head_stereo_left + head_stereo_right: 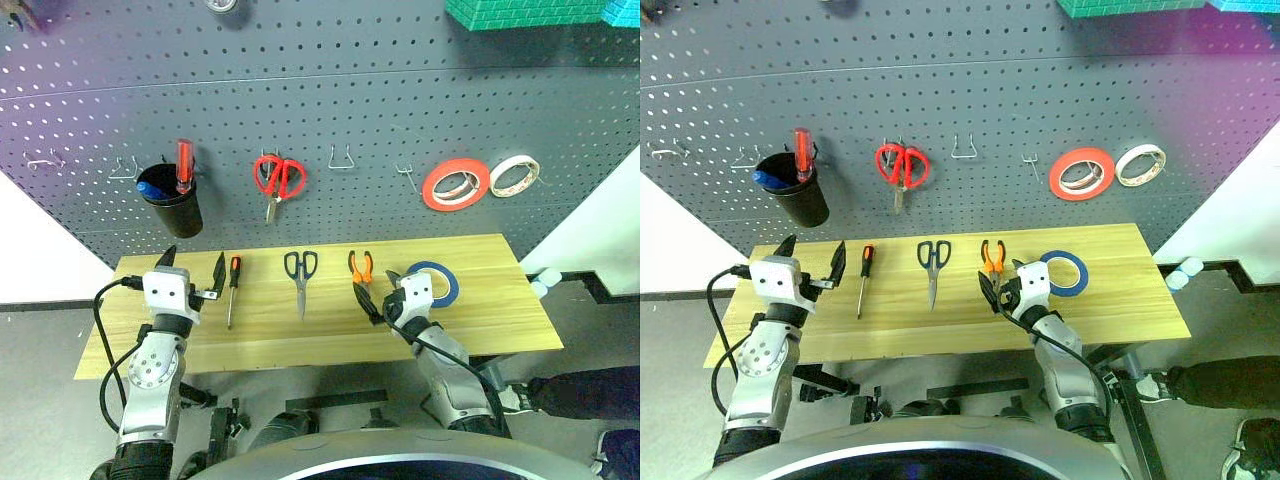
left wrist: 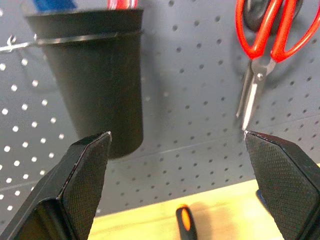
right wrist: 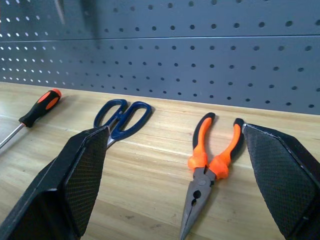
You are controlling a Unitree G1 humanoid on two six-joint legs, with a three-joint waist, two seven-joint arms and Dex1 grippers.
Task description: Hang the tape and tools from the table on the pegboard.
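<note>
Pegboard [image 1: 330, 90]: carries none of the task's items yet; two bare wire hooks [image 1: 342, 158] between the red-handled scissors [image 1: 278, 180] and the red-orange roll [image 1: 455, 184] (cream-white roll and black cup also mounted, not part of the job).

Table [image 1: 500, 320]: all four items lying flat in a row, well apart from each other.

Blue tape [image 1: 436, 283]: at the right end of the row, just beside the right gripper [image 1: 378, 292].

Dark-handled scissors [image 1: 300, 275]: mid-table. Pliers [image 1: 361, 270]: just ahead of the right gripper, framed between its fingers in the wrist view. Small screwdriver [image 1: 232, 288]: near the left gripper [image 1: 192, 272].

Both grippers spread wide, gripping nothing.

Judgement: nothing hung, four pickups outstanding; pliers likely first.
</note>
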